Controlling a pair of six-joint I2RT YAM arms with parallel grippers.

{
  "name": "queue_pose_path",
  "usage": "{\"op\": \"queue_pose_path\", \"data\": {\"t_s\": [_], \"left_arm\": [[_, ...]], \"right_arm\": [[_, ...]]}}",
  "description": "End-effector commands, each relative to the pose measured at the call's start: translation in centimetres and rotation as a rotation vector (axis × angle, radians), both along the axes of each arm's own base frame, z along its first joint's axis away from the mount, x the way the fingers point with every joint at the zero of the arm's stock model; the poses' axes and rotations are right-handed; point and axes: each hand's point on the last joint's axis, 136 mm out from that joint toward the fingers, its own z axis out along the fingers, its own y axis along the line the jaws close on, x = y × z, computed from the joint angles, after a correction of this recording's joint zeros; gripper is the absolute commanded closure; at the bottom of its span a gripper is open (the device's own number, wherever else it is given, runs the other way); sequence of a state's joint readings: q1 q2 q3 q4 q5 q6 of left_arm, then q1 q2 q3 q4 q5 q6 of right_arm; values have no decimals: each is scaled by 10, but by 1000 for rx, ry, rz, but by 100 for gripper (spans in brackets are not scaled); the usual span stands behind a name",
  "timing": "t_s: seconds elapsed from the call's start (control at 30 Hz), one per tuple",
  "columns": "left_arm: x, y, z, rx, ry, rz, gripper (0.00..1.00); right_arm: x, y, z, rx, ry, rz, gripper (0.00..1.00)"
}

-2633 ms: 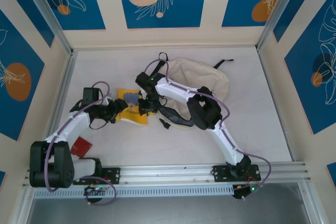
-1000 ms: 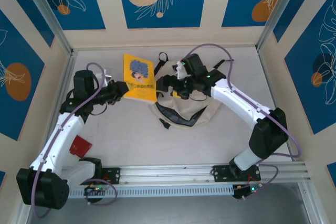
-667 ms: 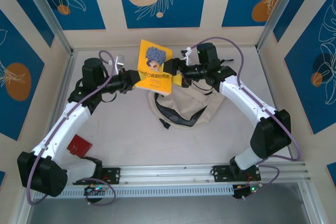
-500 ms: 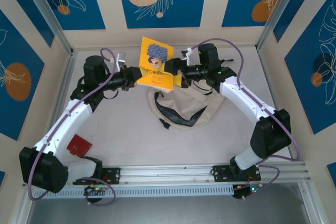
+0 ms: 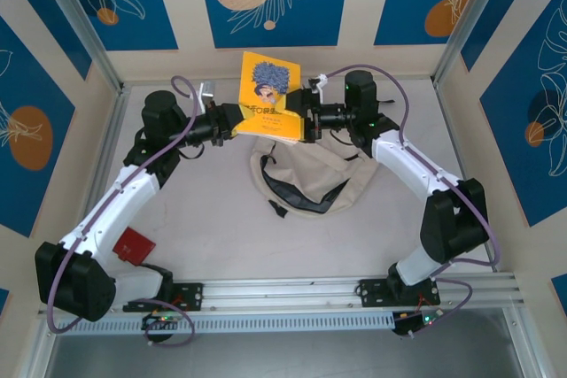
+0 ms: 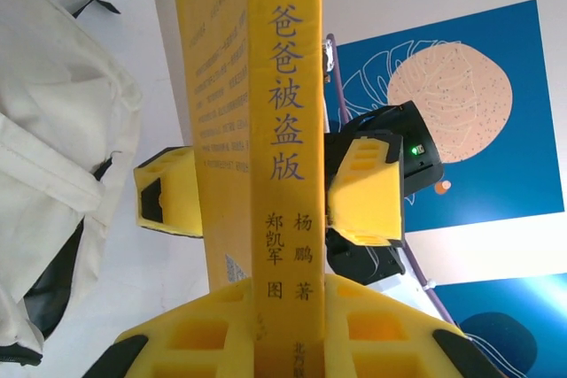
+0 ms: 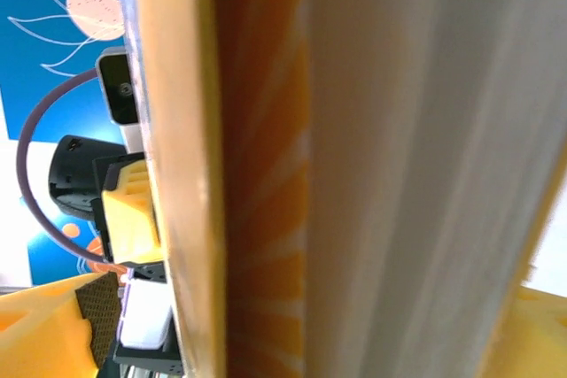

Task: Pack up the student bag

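One yellow book [image 5: 270, 99], held aloft; left gripper [image 5: 232, 121] clamps one edge, right gripper [image 5: 306, 121] open around opposite edge. One student bag [image 5: 310, 179], slumped on table [image 5: 204, 236] beneath; far part hidden behind yellow book.

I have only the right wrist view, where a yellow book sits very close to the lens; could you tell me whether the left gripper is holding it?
Observer: Yes. In the top view the left gripper is shut on the left edge of the yellow book, and the right gripper is open around the opposite edge.
Operator: Thank you. Where is the student bag?
Observer: The student bag lies slumped on the table, just nearer the arm bases than the raised book.
Operator: Which way is the book turned?
Observer: In the left wrist view its printed spine faces the left camera, standing between the left fingers.
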State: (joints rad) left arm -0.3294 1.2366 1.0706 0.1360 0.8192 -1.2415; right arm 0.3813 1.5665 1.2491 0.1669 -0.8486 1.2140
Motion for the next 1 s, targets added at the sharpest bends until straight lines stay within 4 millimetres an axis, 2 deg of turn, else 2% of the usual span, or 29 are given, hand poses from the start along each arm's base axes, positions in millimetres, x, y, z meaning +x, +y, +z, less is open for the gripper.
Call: {"op": "queue_pose_path", "data": {"t_s": [0.0,0.07,0.2,0.33,0.43,0.47,0.53,0.6,0.67,0.77,0.87,0.97], "left_arm": [[-11,-2,25,-28,-109,-29,100],[-11,-2,20,-18,-97,-28,100],[-11,-1,9,5,-75,-20,100],[-7,3,-1,33,-39,22,100],[-2,6,-2,36,-29,56,100],[0,7,-2,35,-22,73,92],[4,10,-6,38,-1,111,70],[10,15,-14,51,42,175,48],[13,21,-29,60,123,265,32],[14,25,-42,44,188,365,18],[14,27,-55,8,252,432,12],[14,23,-68,-46,310,475,10]], "right_arm": [[-3,-1,25,63,-31,54,6],[-3,-5,30,72,-39,52,10],[-1,-11,35,75,-34,35,26],[2,-16,34,65,0,7,49],[5,-16,35,54,17,-36,78],[7,-16,36,51,27,-51,85],[11,-14,36,44,33,-89,92],[16,-13,35,34,37,-147,95],[23,-11,33,27,47,-214,96],[34,-10,26,24,75,-297,97],[42,-7,19,36,106,-345,97],[45,-1,6,22,178,-352,97]]}}
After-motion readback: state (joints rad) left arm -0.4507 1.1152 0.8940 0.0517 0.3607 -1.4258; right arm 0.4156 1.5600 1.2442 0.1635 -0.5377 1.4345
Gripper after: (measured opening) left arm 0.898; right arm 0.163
